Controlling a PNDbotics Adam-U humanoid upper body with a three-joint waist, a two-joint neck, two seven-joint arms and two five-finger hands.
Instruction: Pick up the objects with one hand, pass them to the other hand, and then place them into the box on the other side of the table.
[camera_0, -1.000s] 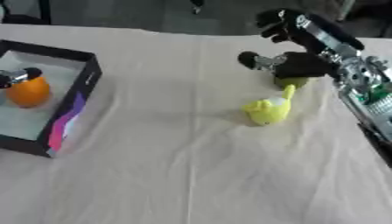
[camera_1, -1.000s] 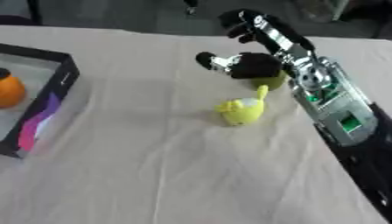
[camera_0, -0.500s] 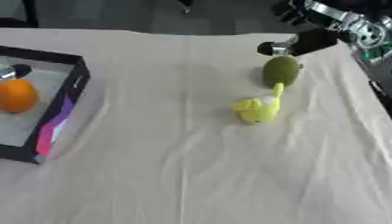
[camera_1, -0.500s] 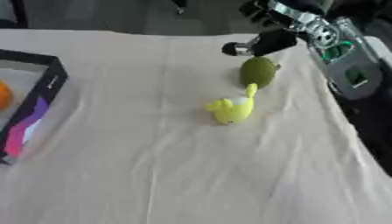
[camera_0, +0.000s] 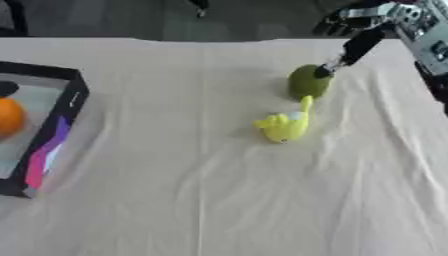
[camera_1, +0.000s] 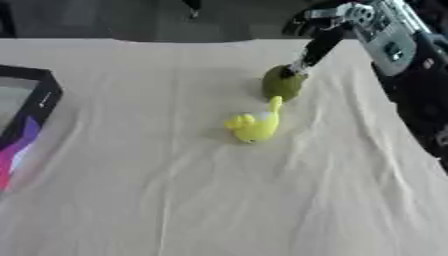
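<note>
- both views look down from the robot's head onto the cloth-covered worktop (camera_0: 175, 190), facing its far edge at 12 o'clock.
- the left eye view sits slightly to the left: it takes in more of the box (camera_0: 52, 125) at 9 o'clock, with an orange (camera_0: 7, 116) inside it.
- the right eye view shows only the box's right end, and more of the right hand (camera_1: 337, 20) and arm at 1 o'clock.
- both share the yellow toy (camera_1: 254, 125) and green fruit (camera_1: 282, 85) near mid-frame.
</note>
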